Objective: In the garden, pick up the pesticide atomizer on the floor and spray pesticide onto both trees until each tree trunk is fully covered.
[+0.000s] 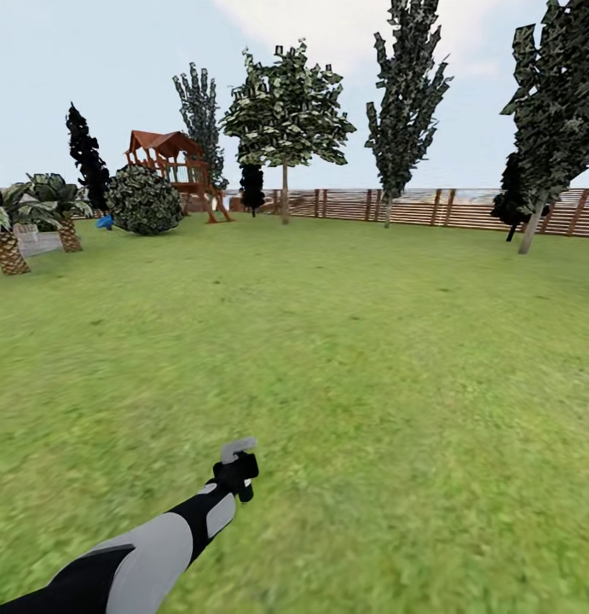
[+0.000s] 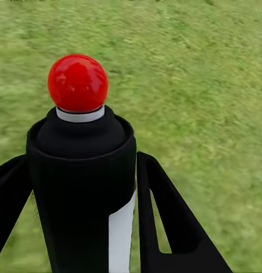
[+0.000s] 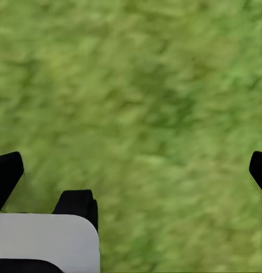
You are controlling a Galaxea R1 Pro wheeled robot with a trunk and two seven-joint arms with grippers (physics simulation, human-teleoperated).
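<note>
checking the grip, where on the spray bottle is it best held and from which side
Best on the straight black body of the spray bottle, below the red ball top, with a finger on either side. The left gripper holds it that way now, upright, which leaves the top clear for spraying.

no readable text, label or number on anything in view

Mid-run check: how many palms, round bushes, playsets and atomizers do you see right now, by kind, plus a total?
Palm-like plants: 2
Round bush: 1
Wooden playset: 1
Pesticide atomizer: 1
Total: 5
</note>
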